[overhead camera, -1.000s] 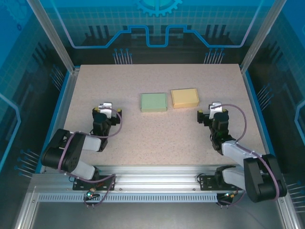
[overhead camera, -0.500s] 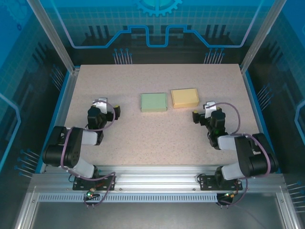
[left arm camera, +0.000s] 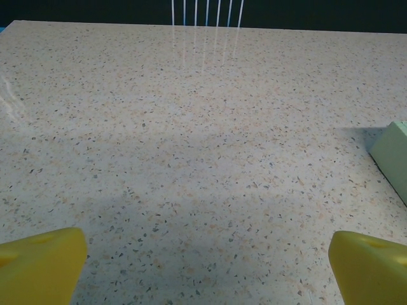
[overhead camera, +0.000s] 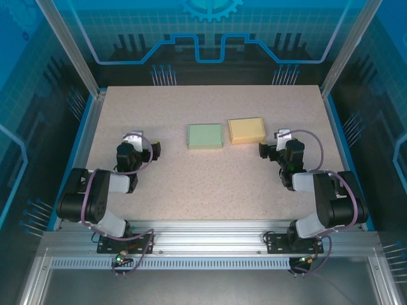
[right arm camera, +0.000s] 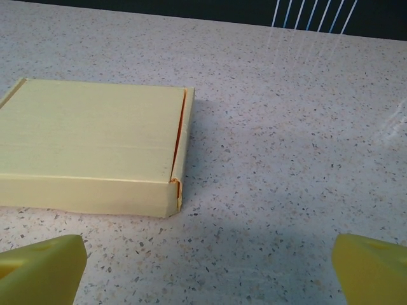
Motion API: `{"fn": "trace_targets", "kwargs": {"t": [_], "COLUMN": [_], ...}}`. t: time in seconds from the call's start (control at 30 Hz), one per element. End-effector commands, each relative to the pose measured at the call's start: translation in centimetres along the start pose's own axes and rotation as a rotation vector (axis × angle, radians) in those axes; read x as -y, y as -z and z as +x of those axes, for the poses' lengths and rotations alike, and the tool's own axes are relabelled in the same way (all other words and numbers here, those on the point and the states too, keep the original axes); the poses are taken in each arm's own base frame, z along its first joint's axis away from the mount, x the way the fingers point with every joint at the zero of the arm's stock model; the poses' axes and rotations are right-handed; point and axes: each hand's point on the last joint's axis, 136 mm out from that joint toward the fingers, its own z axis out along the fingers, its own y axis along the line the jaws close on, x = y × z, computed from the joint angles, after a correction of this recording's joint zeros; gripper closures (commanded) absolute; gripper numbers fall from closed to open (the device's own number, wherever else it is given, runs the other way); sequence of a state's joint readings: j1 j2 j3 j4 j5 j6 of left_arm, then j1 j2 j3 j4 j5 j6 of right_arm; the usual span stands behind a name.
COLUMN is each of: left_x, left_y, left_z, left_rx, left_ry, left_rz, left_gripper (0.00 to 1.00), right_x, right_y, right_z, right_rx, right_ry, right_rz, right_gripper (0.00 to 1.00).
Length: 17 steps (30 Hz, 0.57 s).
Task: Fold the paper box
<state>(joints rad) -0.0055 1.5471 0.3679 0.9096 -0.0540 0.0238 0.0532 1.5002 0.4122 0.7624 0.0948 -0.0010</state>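
Both arms crouch low at the near edge of the table (overhead camera: 210,184), each folded back on itself with its wrist just above the surface. The left gripper (overhead camera: 141,143) points away from the bases, its 2 yellow fingertips (left arm camera: 38,267) spread wide with nothing between them. The right gripper (overhead camera: 273,142) is likewise spread wide and empty. Just ahead of it, the yellow box (right arm camera: 89,146) lies flat and closed. The green box (overhead camera: 205,136) sits just beside that, to its left.
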Motion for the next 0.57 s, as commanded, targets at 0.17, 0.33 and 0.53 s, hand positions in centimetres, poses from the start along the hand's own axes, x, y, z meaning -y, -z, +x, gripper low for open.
{"fn": "trace_targets", "kwargs": {"t": [0.17, 0.33, 0.53], "left_x": [0.24, 0.27, 0.25], "left_y": [-0.21, -0.22, -0.22], "left_z": [-0.74, -0.79, -0.83], "left_rx": [0.017, 0.019, 0.021], "left_ry": [0.016, 0.009, 0.008], "left_rz": [0.020, 0.015, 0.014], "left_gripper": [0.01, 0.01, 0.01], "right_x": [-0.49, -0.44, -0.47], "right_y": [-0.21, -0.20, -0.21], "right_z": [-0.59, -0.56, -0.57], "right_rx": [0.010, 0.009, 0.010], "right_ry": [0.001, 0.000, 0.000], "right_rz": [-0.021, -0.020, -0.021], "right_gripper": [0.00, 0.00, 0.00]}}
